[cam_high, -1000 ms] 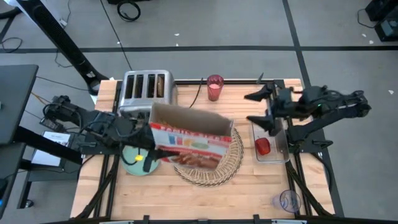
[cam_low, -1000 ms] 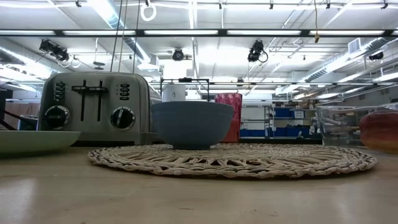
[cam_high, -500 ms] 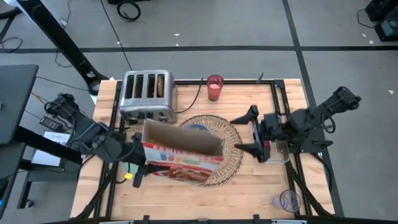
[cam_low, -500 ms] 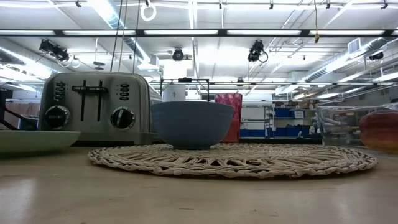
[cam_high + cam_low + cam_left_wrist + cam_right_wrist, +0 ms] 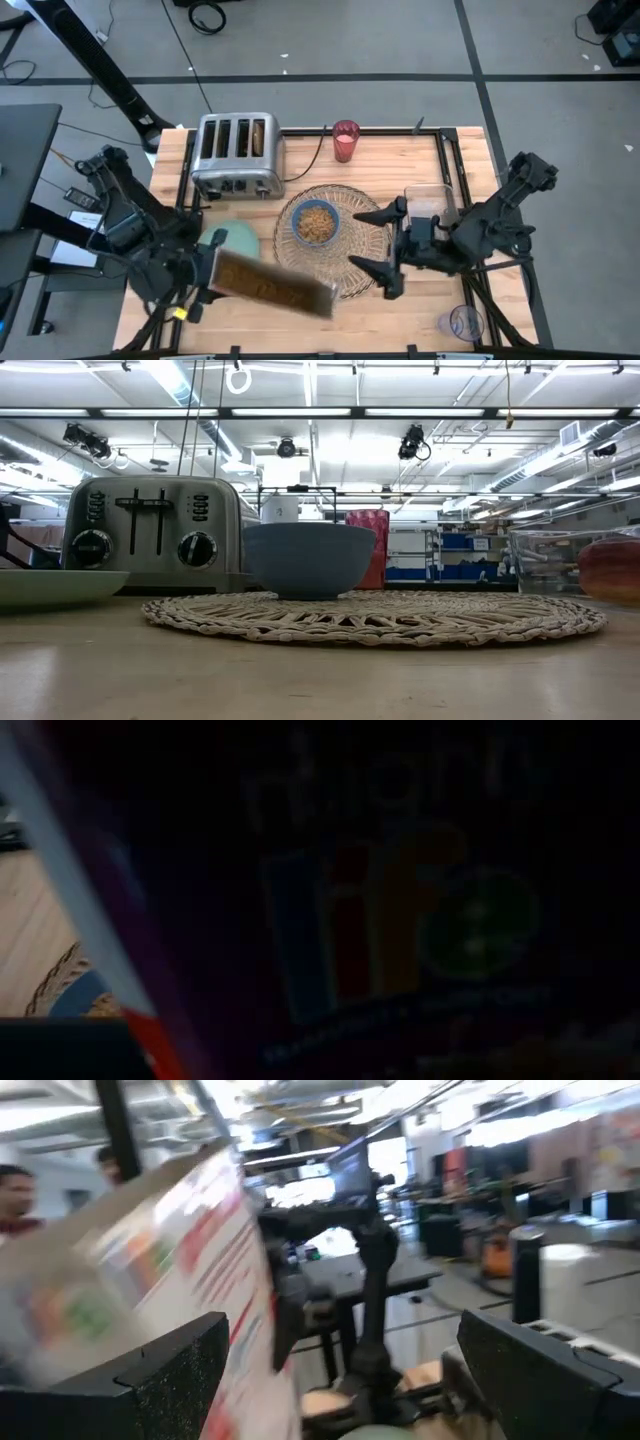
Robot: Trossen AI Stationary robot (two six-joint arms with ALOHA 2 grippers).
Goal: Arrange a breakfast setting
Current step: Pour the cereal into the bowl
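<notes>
At the near edge of the table, the left gripper (image 5: 205, 285) holds a cereal box (image 5: 272, 285), its fingers closed on the box's left end. The box is held upright in the air with its width running along the table's front, from the left gripper toward the right one. In the left wrist view the printed face of the box fills almost everything, so the fingers themselves cannot be seen there.

Just beyond the box's right end, the right gripper (image 5: 378, 240) hangs with its jaws spread wide and nothing between them, pointing toward the box and the placemat. Its wrist view shows the box's printed side off to the left, beyond the left finger. Judging from this, the right arm seems placed to take or steady the box, and it is the nearer arm to the free end.

Farther back sits the round woven placemat (image 5: 362, 268), with the blue bowl (image 5: 316, 222) on it, filled with brown cereal. The pale green plate (image 5: 238, 240) lies just left of the placemat, partly hidden by the left arm. To the right stands the clear tray (image 5: 428, 199). At the far edge are the silver toaster (image 5: 237, 152) and the translucent red cup (image 5: 345, 140).
</notes>
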